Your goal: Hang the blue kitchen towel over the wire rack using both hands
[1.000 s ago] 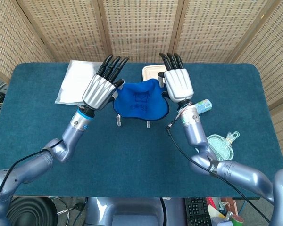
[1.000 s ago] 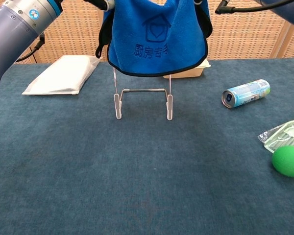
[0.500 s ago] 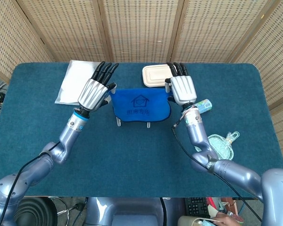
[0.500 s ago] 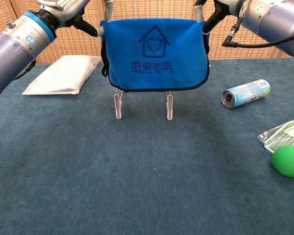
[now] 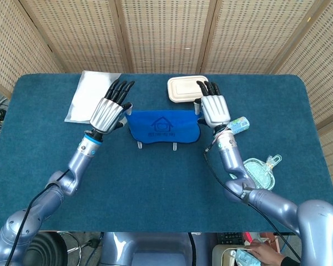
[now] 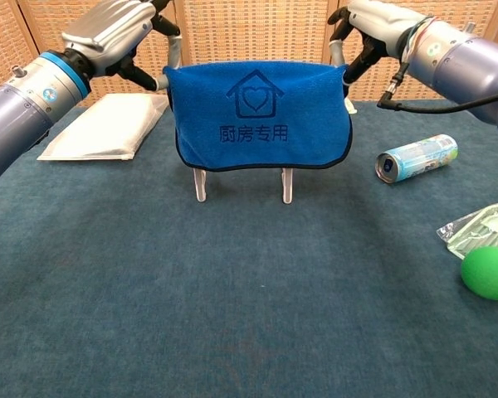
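The desk (image 6: 232, 315) fills the frame, with a white folded cloth (image 6: 108, 124) at upper left, a pale lidded box (image 5: 186, 87) behind the centre, and a lying can (image 6: 417, 157), a clear plastic tray (image 6: 481, 228) and a green ball (image 6: 490, 272) at right, none between the robot hands. The blue kitchen towel (image 6: 257, 116) hangs in front of the wire rack (image 6: 286, 186) at upper centre. The left robot hand (image 6: 116, 33) pinches its left top corner, the right robot hand (image 6: 373, 25) its right top corner.

Blue towel (image 6: 261, 116) hides wire rack (image 6: 286, 186) top; only feet show. Left hand (image 6: 116, 26) and right hand (image 6: 373, 21) hold towel corners. Green ball (image 6: 490, 273), 3 o'clock, cut by frame edge.
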Motion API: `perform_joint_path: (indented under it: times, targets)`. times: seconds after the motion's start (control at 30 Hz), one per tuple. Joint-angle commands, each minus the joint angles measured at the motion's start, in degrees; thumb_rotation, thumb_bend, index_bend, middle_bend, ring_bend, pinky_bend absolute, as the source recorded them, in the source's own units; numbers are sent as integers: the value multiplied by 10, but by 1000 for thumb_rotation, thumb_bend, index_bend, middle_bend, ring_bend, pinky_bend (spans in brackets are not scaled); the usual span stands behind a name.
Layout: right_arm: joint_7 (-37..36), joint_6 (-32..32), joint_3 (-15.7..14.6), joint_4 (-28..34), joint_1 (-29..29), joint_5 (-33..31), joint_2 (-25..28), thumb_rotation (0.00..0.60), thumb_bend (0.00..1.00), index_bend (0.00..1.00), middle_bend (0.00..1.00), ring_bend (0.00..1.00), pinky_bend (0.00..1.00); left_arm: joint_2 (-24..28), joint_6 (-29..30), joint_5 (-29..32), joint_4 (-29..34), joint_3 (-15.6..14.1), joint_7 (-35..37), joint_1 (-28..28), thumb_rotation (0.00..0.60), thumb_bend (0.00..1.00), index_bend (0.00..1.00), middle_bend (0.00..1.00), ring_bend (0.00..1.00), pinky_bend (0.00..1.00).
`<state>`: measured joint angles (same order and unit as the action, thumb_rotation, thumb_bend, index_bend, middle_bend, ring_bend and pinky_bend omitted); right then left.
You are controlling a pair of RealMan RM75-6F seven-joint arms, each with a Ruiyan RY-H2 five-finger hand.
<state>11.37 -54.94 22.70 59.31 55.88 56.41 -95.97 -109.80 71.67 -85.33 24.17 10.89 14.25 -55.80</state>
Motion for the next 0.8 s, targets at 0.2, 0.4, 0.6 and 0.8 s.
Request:
perform_joint_path:
  times: [0.2, 0.4, 0.6, 0.8]
  targets:
    - [-4, 7, -3, -10, 0, 4, -8, 600, 466, 723, 93, 0, 0, -8, -9, 2, -22, -9, 13, 8, 600, 422, 814, 0, 0, 0]
    - [-11, 12, -3, -19, 0, 6, -15, 600, 466, 723, 93, 0, 0, -14, -18, 5, -39, -13, 18, 10, 600, 421, 814, 0, 0, 0]
    - [-15, 15, -1, -27, 3, 9, -22, 600, 466, 723, 93, 0, 0, -17, -20, 8, -53, -14, 28, 12, 600, 421, 814, 0, 0, 0]
    - [-16, 16, 1, -29, 8, 13, -31, 600, 466, 723, 93, 0, 0, -19, -23, 8, -61, -18, 33, 13, 600, 420, 814, 0, 0, 0]
